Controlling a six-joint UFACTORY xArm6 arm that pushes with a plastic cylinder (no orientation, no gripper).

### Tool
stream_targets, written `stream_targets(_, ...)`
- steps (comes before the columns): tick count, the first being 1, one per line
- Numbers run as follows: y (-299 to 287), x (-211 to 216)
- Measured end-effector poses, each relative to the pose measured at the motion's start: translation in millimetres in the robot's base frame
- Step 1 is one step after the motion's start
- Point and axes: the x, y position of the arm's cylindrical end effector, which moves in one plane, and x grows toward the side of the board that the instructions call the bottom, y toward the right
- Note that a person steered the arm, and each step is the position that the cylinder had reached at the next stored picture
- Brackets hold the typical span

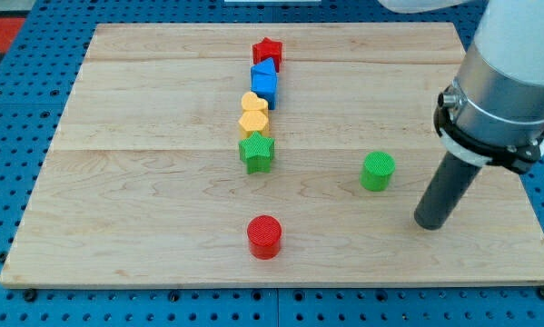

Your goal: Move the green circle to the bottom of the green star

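No readable text, labels, brands or numbers — blocks, board, rod all unmarked.

Circle [378,171] right of star [257,152]

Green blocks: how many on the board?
2. The green star sits at the lower end of the column of blocks near the board's middle. The green circle stands alone to the view's right, just left of my tip. None looks hidden.
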Motion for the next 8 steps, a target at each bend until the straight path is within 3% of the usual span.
stream_targets(2, 7.7, -43.4)
stream_targets(5, -123.4, -49.7)
stream_targets(6, -103.2, -76.3)
stream_targets(8, -149.7, -84.6)
